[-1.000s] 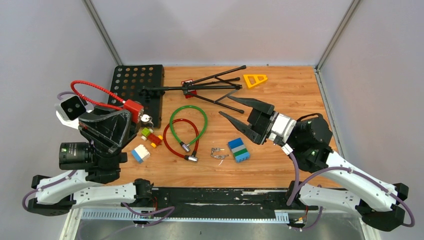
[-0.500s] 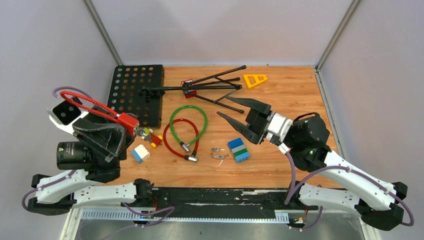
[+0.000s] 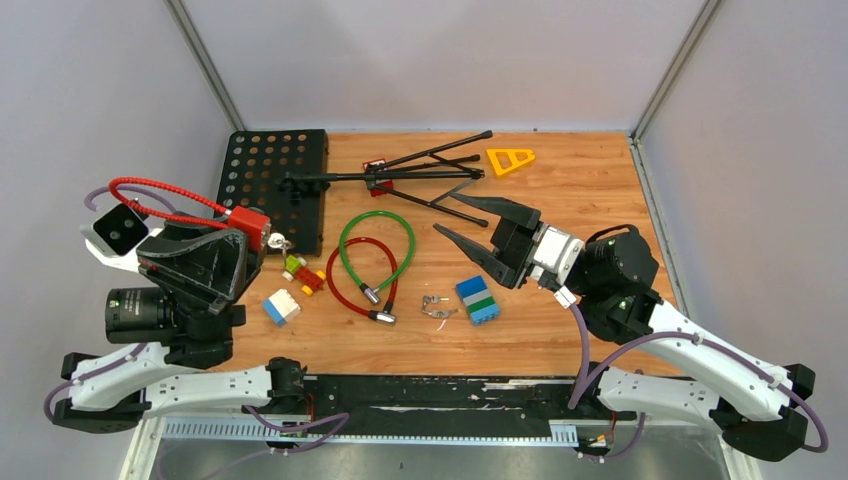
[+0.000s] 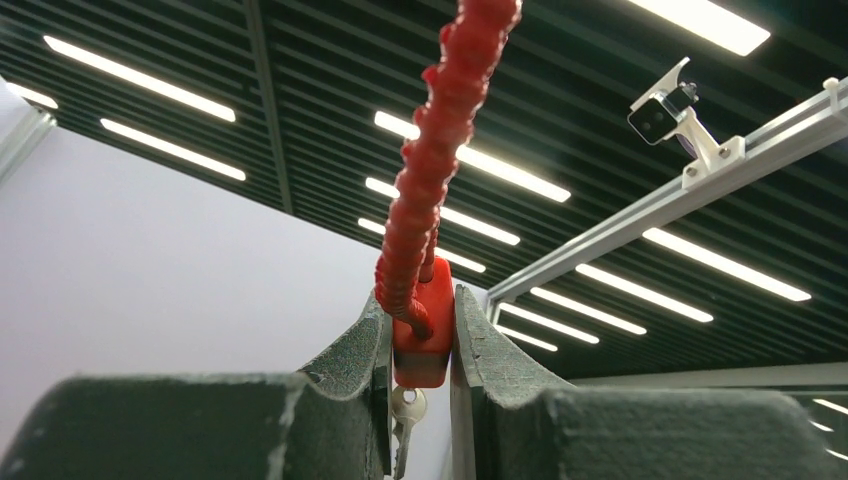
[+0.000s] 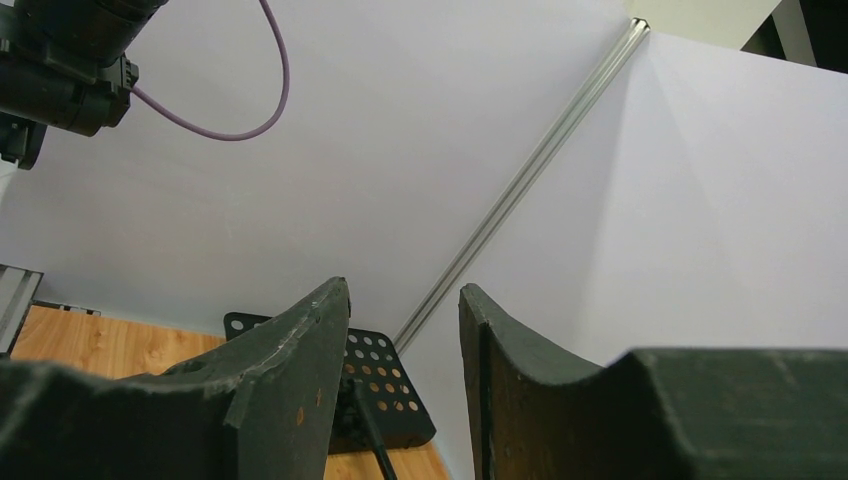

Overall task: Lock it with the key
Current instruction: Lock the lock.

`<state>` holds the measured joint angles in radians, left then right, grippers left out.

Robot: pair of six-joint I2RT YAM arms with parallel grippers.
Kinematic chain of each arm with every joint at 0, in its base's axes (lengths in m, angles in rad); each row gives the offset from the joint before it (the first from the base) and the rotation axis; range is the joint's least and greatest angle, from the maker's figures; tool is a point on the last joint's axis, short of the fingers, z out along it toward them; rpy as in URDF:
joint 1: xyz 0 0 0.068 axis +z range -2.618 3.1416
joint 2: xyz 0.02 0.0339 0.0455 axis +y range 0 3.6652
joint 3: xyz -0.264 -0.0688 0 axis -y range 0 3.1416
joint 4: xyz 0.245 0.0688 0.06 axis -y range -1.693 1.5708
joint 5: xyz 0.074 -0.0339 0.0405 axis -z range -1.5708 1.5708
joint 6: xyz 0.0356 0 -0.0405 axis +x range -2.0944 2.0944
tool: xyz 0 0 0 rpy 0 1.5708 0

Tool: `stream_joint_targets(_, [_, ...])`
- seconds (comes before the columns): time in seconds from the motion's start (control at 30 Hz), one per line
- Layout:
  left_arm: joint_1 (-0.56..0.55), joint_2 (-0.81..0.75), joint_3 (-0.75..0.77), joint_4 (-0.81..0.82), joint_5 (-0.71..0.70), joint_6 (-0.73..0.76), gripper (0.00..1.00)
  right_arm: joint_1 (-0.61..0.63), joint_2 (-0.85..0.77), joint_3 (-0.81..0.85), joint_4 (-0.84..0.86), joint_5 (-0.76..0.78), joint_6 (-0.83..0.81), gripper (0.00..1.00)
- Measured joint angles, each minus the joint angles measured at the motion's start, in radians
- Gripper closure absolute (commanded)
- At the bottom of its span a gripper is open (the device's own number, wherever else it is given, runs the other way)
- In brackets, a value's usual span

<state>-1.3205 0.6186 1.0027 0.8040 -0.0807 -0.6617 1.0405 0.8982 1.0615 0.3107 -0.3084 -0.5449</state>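
Since a second ago my left arm has turned only slightly, still holding the red lock body (image 3: 248, 222) with its ribbed red cable (image 3: 160, 190); the right arm has barely shifted. Left end effector (image 3: 245, 238) is pinching the lock body between both pads, and the wrist view confirms it is clamped squarely. A silver key (image 3: 278, 241) hangs at the lock's lower end. Right end effector (image 3: 452, 213) is spread and holds nothing, hovering mid-surface, well apart from the lock. My reading of the step: present the lock so the key faces the right arm. To do it well I should keep the left pinch firm on the body, not the cable, and hold the key end clear of my own fingers. The right pads should take the key's flat head squarely before turning. Unclear: whether the key sits in the cylinder or only dangles, and whether the cable's free end is seated. Right wrist view shows mostly wall.
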Motion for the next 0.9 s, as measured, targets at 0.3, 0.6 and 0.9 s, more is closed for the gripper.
stream_joint_targets(0.3, [0.000,-0.008,-0.002,-0.007,-0.026,0.025,1.00,0.011,0.059,0.111,-0.033,-0.093,-0.029,0.57])
stream_joint_targets(0.6, [0.000,0.004,-0.002,-0.007,-0.025,0.035,1.00,0.300,0.186,0.336,-0.084,-0.124,-0.394,0.61])
stream_joint_targets(0.9, [0.000,0.018,-0.002,-0.008,-0.017,0.044,1.00,0.470,0.364,0.429,-0.097,-0.002,-0.753,0.69])
